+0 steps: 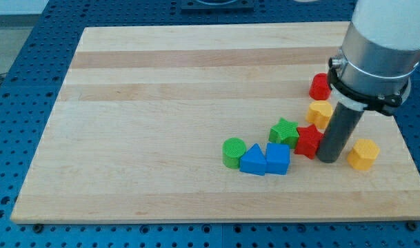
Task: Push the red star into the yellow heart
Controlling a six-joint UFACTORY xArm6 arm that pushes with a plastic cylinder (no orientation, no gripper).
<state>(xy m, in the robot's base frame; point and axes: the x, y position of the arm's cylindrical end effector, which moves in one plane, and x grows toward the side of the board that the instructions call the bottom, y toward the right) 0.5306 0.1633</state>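
Observation:
The red star [307, 140] lies at the view's right, touching the green star [284, 131] on its left. The yellow heart [320, 112] sits just above the red star, close to it or touching. My tip [328, 160] rests on the board right against the red star's right side, below the yellow heart. The dark rod rises from there and hides part of the heart's right edge.
A yellow hexagon-like block [363, 153] lies right of my tip. A red block [320, 86] sits above the yellow heart. A green cylinder [232, 152], a blue triangle [252, 160] and another blue block [277, 158] form a row left of the red star. The board's right edge [410, 148] is near.

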